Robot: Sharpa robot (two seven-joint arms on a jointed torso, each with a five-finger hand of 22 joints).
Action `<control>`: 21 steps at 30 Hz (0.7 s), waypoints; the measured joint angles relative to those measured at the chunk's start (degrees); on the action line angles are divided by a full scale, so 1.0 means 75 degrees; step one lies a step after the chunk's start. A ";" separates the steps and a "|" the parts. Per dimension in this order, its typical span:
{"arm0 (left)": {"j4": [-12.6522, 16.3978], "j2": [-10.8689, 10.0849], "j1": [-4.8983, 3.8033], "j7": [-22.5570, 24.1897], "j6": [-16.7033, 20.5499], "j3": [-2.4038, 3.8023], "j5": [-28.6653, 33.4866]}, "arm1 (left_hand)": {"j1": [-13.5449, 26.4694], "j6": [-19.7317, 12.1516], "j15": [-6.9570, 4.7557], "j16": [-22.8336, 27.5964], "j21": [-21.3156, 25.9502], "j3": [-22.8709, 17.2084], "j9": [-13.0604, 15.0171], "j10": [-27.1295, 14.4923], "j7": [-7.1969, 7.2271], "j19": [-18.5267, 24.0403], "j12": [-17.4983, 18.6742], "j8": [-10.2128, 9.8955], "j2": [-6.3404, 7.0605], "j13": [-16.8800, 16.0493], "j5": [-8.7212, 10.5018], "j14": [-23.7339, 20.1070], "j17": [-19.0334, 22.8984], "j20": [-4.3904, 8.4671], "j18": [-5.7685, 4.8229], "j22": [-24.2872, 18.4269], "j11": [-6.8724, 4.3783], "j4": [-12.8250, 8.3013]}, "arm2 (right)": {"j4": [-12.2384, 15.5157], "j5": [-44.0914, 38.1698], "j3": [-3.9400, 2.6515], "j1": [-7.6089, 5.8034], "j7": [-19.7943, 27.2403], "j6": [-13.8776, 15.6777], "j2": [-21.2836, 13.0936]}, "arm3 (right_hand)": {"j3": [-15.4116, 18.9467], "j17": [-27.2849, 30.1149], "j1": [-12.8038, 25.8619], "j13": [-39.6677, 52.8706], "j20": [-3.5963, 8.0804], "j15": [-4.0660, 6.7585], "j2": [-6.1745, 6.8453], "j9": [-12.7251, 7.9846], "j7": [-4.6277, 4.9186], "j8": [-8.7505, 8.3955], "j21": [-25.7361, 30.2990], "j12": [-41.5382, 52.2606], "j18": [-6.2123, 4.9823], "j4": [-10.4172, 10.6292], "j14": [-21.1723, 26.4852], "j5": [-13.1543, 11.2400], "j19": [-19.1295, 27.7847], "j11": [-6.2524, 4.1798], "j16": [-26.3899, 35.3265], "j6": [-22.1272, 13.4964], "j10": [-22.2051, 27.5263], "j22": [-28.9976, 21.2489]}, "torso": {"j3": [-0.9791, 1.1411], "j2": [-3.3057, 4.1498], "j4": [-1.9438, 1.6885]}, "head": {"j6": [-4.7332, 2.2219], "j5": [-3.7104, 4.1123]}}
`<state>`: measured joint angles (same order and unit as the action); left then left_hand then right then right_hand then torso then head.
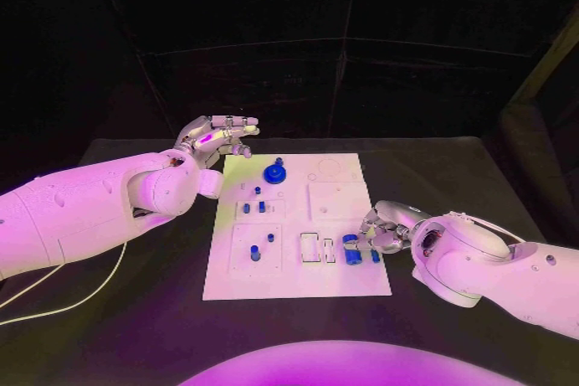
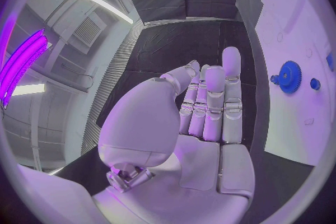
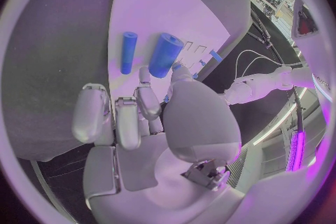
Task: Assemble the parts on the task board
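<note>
Blue parts [image 1: 351, 250] on task board [image 1: 298, 279]

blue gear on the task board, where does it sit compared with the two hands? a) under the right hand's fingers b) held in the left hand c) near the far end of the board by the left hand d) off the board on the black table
c: the blue gear stands on the far part of the task board, close to the empty left hand, well away from the right hand.
</note>
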<state>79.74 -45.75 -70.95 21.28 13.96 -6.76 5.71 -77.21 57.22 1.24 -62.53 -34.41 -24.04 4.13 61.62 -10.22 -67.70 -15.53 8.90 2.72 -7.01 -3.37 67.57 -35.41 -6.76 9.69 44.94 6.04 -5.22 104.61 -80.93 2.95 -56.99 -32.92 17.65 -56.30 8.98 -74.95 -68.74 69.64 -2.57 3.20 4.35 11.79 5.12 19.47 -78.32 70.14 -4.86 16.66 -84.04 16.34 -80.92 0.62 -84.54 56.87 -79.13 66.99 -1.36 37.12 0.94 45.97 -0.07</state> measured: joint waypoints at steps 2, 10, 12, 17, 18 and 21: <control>0.0000 0.0001 0.0000 -0.0001 -0.0002 0.0000 0.0000 | 0.0000 0.0000 0.0000 0.0000 0.0000 0.0000 0.0000 0.0000 0.0000 0.0000 0.0000 0.0000 0.0000 0.0000 0.0000 0.0000 0.0000 0.0000 0.0000 0.0000 0.0000 0.0000 | -0.0022 -0.0020 0.0000 0.0006 -0.0060 -0.0058 0.0033 | 0.0000 0.0000 0.0000 0.0000 0.0000 0.0000 0.0000 0.0001 0.0000 0.0000 0.0000 0.0000 0.0001 0.0000 0.0000 0.0000 0.0000 0.0000 0.0000 0.0000 0.0000 0.0005 | 0.0001 0.0001 0.0000 | 0.0009 0.0000; -0.0006 0.0001 0.0000 -0.0022 -0.0009 -0.0001 -0.0001 | 0.0000 0.0000 0.0000 0.0031 0.0000 0.0000 -0.0004 0.0000 0.0000 0.0000 0.0000 0.0031 0.0000 0.0000 0.0000 0.0000 0.0028 0.0000 0.0000 0.0000 0.0000 0.0000 | -0.0102 -0.0130 -0.0062 0.0075 -0.0226 -0.0242 0.0189 | 0.0047 0.0001 0.0029 0.0007 0.0000 0.0000 -0.0029 0.0088 -0.0012 0.0106 -0.0009 0.0000 0.0000 0.0005 0.0000 0.0000 0.0001 0.0000 -0.0038 0.0018 0.0000 0.0028 | 0.0000 0.0001 0.0000 | 0.0016 0.0019; -0.0006 0.0004 0.0000 -0.0030 -0.0011 -0.0001 -0.0001 | 0.0000 0.0000 0.0000 0.0031 0.0000 0.0000 -0.0007 0.0000 0.0000 0.0000 0.0000 0.0031 0.0000 0.0000 0.0000 0.0000 0.0028 0.0000 0.0000 0.0000 0.0000 0.0000 | -0.0106 -0.0162 -0.0074 0.0103 -0.0241 -0.0249 0.0220 | 0.0063 0.0001 0.0029 0.0037 0.0000 0.0000 -0.0029 0.0109 -0.0023 0.0150 -0.0028 -0.0001 -0.0001 -0.0011 0.0000 0.0009 0.0001 0.0000 -0.0038 0.0030 0.0000 0.0030 | 0.0000 0.0000 0.0000 | 0.0014 0.0021; -0.0006 0.0007 0.0000 -0.0055 -0.0019 -0.0001 -0.0001 | 0.0000 0.0000 0.0000 0.0031 0.0000 0.0000 -0.0006 -0.0017 0.0000 0.0000 0.0000 0.0031 0.0000 0.0000 0.0000 0.0000 0.0028 0.0000 0.0000 0.0000 0.0017 0.0000 | -0.0121 -0.0238 -0.0093 0.0136 -0.0260 -0.0248 0.0259 | 0.0073 0.0002 -0.0037 0.0070 0.0000 0.0000 -0.0096 0.0166 -0.0016 0.0196 -0.0028 -0.0001 -0.0001 -0.0020 0.0000 0.0198 0.0001 0.0000 -0.0038 -0.0015 0.0001 0.0043 | 0.0001 0.0000 0.0000 | 0.0036 0.0002; -0.0007 0.0007 0.0000 -0.0060 -0.0021 -0.0002 -0.0001 | 0.0000 0.0000 0.0000 0.0031 0.0000 0.0000 -0.0006 -0.0028 0.0000 0.0000 0.0000 0.0031 0.0000 0.0000 0.0000 0.0000 0.0028 0.0000 0.0000 0.0000 0.0028 0.0000 | -0.0121 -0.0254 -0.0094 0.0141 -0.0263 -0.0242 0.0262 | 0.0090 0.0002 -0.0055 0.0072 0.0000 0.0000 -0.0113 0.0168 -0.0017 0.0196 -0.0028 -0.0002 -0.0001 -0.0037 0.0000 0.0225 0.0001 0.0000 -0.0038 -0.0015 0.0001 0.0042 | 0.0000 0.0001 0.0000 | 0.0037 -0.0001; -0.0006 0.0006 0.0000 -0.0070 -0.0026 -0.0002 -0.0001 | 0.0000 0.0000 0.0000 0.0031 0.0000 0.0000 -0.0006 -0.0028 0.0000 0.0000 0.0000 0.0031 0.0000 0.0000 0.0000 0.0000 0.0028 0.0000 0.0000 0.0000 0.0028 0.0000 | -0.0106 -0.0281 -0.0094 0.0156 -0.0266 -0.0190 0.0262 | 0.0091 0.0002 -0.0112 0.0136 0.0002 -0.0001 -0.0170 0.0176 -0.0017 0.0199 -0.0028 0.0005 -0.0001 -0.0036 0.0000 0.0360 0.0000 0.0000 -0.0038 -0.0015 0.0001 0.0067 | 0.0001 0.0000 0.0003 | 0.0039 -0.0010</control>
<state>79.69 -45.70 -70.95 20.75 13.77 -6.78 5.71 -77.21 57.22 1.24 -62.30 -34.41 -24.04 4.09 61.41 -10.22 -67.70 -15.53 9.13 2.72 -7.01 -3.37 67.57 -35.20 -6.76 9.69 44.94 6.25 -5.22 103.81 -83.04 2.24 -55.82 -34.91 16.23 -54.34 9.66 -74.94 -69.58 70.66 -2.55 3.19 3.08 13.11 4.99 20.96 -78.53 70.18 -4.87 16.39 -84.04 19.04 -80.92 0.61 -84.82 56.75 -79.13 67.49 -1.35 37.12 0.96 46.26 -0.15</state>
